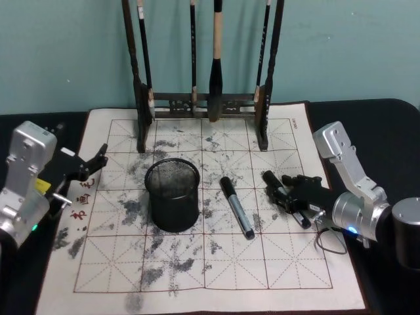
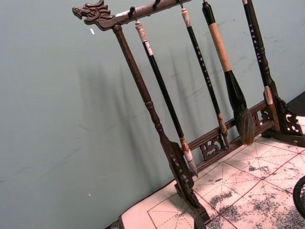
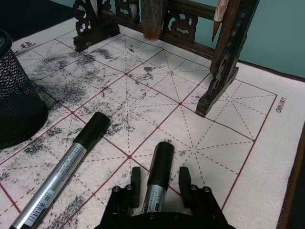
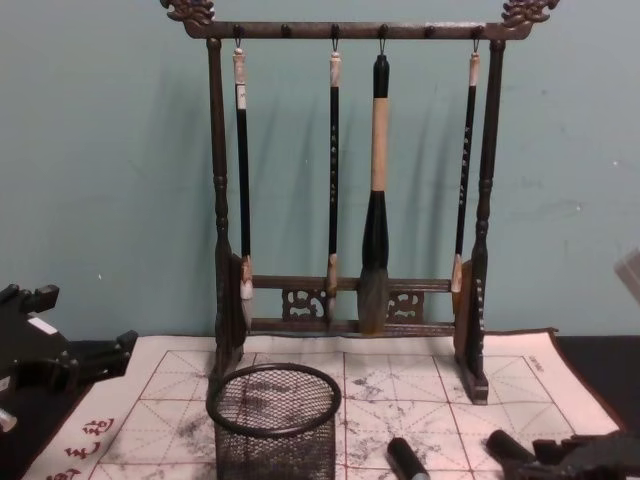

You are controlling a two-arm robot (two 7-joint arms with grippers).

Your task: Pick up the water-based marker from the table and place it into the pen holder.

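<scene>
Two black-capped, silver-barrelled markers lie on the cream grid mat point(image 1: 197, 275). One marker point(image 1: 236, 207) rests free just right of the black mesh pen holder point(image 1: 172, 197). The other marker point(image 3: 159, 167) lies between the fingers of my right gripper point(image 3: 160, 173), which is down at the mat and open, with a small gap showing on each side of the barrel. In the head view the right gripper point(image 1: 285, 193) sits right of both the holder and the free marker. My left gripper point(image 1: 92, 167) hangs open over the mat's left edge, holding nothing.
The tall dark wooden brush rack point(image 1: 203, 105), hung with several brushes, stands along the mat's far edge behind the holder. A dark cylinder with a grey top point(image 1: 407, 230) stands at the right edge. A thin cable loop point(image 1: 331, 241) lies beside the right wrist.
</scene>
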